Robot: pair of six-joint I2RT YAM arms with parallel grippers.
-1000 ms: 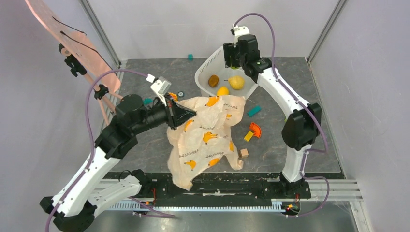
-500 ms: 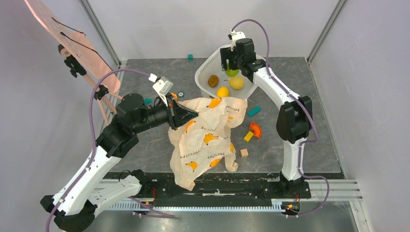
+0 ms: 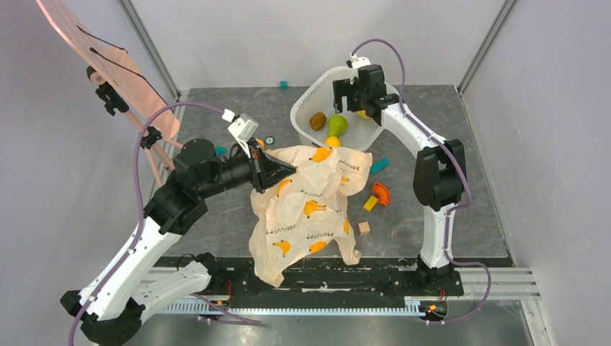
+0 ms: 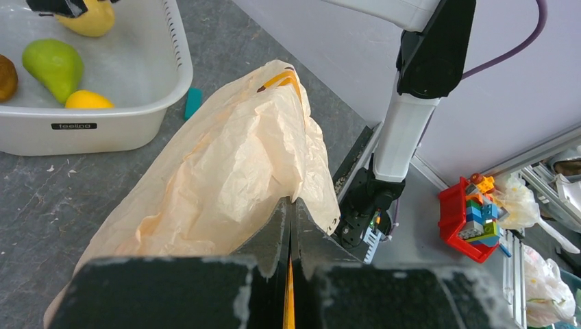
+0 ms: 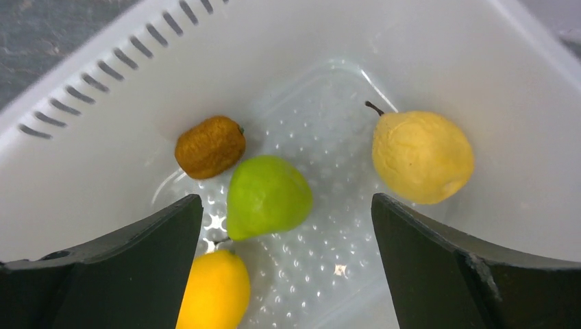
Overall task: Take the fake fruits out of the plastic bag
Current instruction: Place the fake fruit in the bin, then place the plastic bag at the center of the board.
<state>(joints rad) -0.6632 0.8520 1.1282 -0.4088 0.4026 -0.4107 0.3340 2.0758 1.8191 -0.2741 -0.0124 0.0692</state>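
While right pincer [image 5: 286, 205] hangs open | green pear [image 5: 267, 197] below, between its jaws

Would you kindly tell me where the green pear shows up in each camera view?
Top external: green pear in the white tub, upper centre.
Left wrist: the pear upper left, inside the tub.
Right wrist: the pear mid-picture, on the tub floor.
Shared landmark: the brown oval beside it.
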